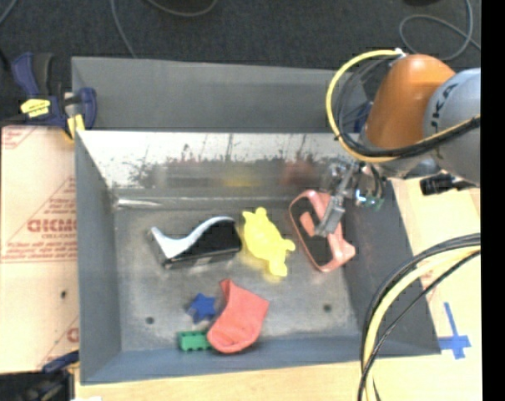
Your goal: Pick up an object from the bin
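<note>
Grey bin, things loose across floor. Tool low over pink slipper at view's right, probably chosen as nearest arm; open or closed, cannot tell.

Lettering is being picked out on the arm.
Dark letters, seemingly "KU", are being shown on the grey arm link beside the orange cover; the remainder is being cut off.

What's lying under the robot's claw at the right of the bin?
A pink object with a dark middle lies below the gripper, right of a yellow toy. The gripper covers part of it, so that part is hidden.
</note>
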`<state>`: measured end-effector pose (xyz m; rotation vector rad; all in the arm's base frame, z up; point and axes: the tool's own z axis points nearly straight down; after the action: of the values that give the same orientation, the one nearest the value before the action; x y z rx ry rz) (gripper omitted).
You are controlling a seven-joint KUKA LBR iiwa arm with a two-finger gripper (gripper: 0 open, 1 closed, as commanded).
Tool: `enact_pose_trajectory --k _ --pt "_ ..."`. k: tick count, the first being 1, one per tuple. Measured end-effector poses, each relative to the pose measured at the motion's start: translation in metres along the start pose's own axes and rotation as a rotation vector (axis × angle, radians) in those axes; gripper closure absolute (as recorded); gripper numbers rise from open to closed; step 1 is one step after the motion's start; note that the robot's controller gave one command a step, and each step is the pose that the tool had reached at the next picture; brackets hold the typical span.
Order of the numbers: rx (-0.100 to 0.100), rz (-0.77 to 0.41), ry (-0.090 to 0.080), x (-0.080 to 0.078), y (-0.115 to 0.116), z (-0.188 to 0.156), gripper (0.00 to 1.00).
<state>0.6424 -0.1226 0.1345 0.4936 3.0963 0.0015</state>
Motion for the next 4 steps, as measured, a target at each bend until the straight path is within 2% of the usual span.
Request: enact_pose_trajectory --k 1,2,4 --pt "-0.008 -0.013 0.006 0.0054 0.0081 0.063 0.0" --pt "-0.012 0.178 -0.006 0.0064 0.0073 0.0569 1.0" --pt "-0.01 0.176 -0.005 0.0064 0.0078 0.0546 1.0"
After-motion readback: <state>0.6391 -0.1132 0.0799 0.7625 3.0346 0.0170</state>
